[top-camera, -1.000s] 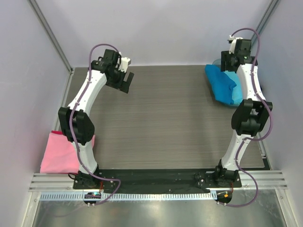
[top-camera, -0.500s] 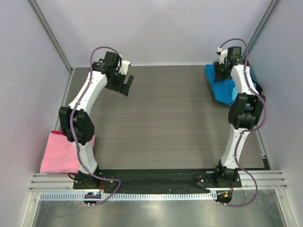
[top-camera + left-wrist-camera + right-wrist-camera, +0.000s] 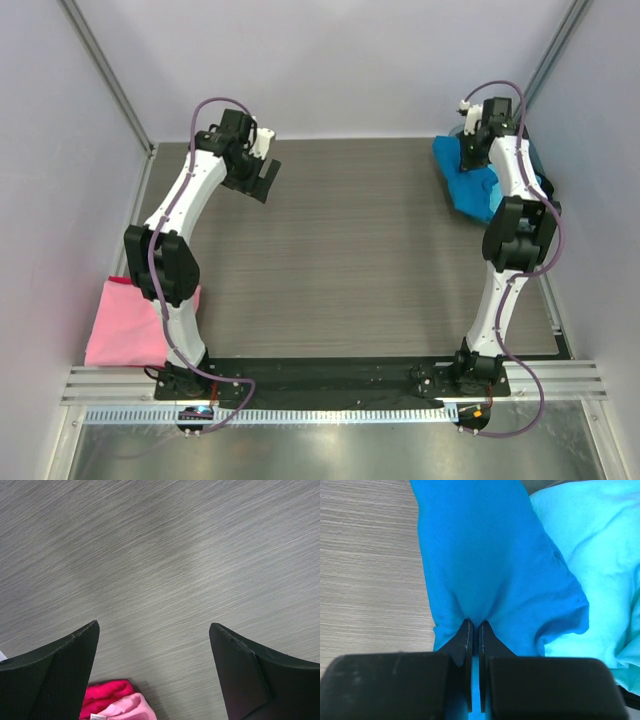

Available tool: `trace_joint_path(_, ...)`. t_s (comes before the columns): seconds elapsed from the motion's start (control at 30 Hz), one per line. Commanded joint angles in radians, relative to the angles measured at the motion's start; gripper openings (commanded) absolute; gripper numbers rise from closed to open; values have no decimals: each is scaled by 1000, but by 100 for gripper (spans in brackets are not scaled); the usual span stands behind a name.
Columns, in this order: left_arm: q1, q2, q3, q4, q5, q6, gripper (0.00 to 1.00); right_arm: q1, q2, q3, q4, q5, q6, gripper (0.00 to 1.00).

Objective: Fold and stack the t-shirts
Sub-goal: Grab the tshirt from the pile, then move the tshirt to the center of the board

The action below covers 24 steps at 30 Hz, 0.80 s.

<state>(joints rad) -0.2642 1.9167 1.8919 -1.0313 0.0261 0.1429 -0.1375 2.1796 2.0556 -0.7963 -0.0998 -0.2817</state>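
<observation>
A deep blue t-shirt [image 3: 463, 182] lies bunched at the table's back right corner. My right gripper [image 3: 472, 152] is down on it. In the right wrist view its jaws [image 3: 474, 624] are shut, pinching a fold of the deep blue t-shirt [image 3: 485, 555] between them. A lighter cyan t-shirt [image 3: 592, 545] lies crumpled right beside it. A pink t-shirt [image 3: 122, 325] lies flat at the near left, beside the left arm's base, and shows in the left wrist view as a pink t-shirt [image 3: 122, 707] at the bottom edge. My left gripper [image 3: 262, 180] hangs open above the back left of the table, nothing between its fingers [image 3: 67, 670].
The grey wood-grain table [image 3: 350, 260] is closed in by pale walls on the left, back and right, with slanted metal posts [image 3: 105, 75] in the back corners. A metal rail [image 3: 330, 412] runs along the near edge, behind the arm bases.
My right arm has reached back and down onto the deep blue t-shirt, and its jaws have gone from wide open to shut on the cloth. The left gripper barely moved.
</observation>
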Motion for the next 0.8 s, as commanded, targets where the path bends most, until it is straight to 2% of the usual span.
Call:
trace_joint_path(0.0,3,-39,16,2,-17,18,91,18,-148,77,34,-3,-31,1)
trace_joint_path(0.2,5,-58,59,34,-123,27,93,137,-400,34,175,6,-215,1)
trace_joint_path(0.27,3,-58,59,46,-191,37,94,205,-451,3,187,-3,-261,1)
trace_joint_path(0.3,3,-50,61,66,-292,38,95,229,-484,-5,189,-11,-276,1)
trace_joint_path(0.43,43,-39,68,91,-351,43,98,398,-550,-73,161,-55,-346,2)
trace_joint_path(0.57,62,-53,67,99,-353,26,98,467,-581,-150,180,-100,-303,1)
trace_joint_path(0.67,63,-65,52,102,-361,27,98,467,-546,-190,218,-63,-243,1)
trace_joint_path(0.73,65,-76,35,105,-368,27,98,467,-518,-241,270,18,-191,38)
trace_joint_path(0.77,65,-77,29,105,-368,24,98,466,-476,-244,276,56,-176,46)
